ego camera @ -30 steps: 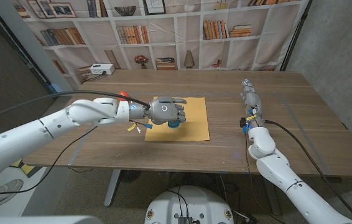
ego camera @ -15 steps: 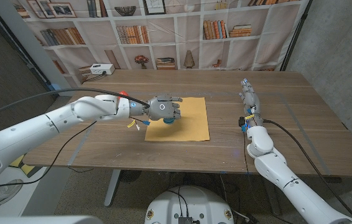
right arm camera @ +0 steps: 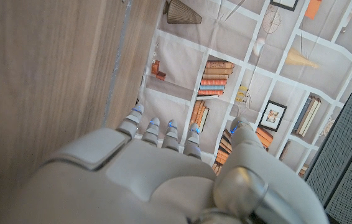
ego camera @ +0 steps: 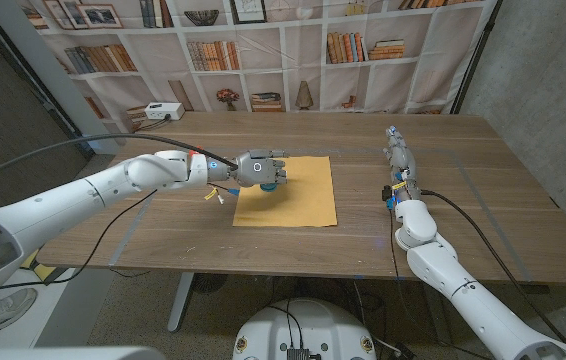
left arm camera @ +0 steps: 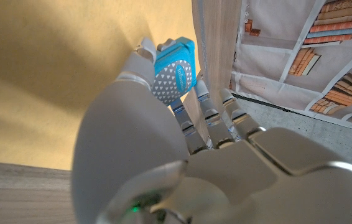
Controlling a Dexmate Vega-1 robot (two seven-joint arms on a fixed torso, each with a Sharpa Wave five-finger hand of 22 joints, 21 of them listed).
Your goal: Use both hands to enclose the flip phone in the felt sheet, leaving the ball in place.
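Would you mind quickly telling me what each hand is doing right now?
Left hand: holding the blue flip phone over the felt sheet.
Right hand: open, holding nothing.

Wooden table [ego camera: 483,190] with dark plank top, standing on a grey speckled floor [ego camera: 143,300]. Behind it hangs a printed backdrop [ego camera: 293,60] picturing white bookshelves with books, framed pictures, a bowl and small ornaments; a white box [ego camera: 163,111] sits at the table's far left corner. Grey concrete wall [ego camera: 543,70] on the right, dark panel [ego camera: 3,110] on the left, lighting even and dim.
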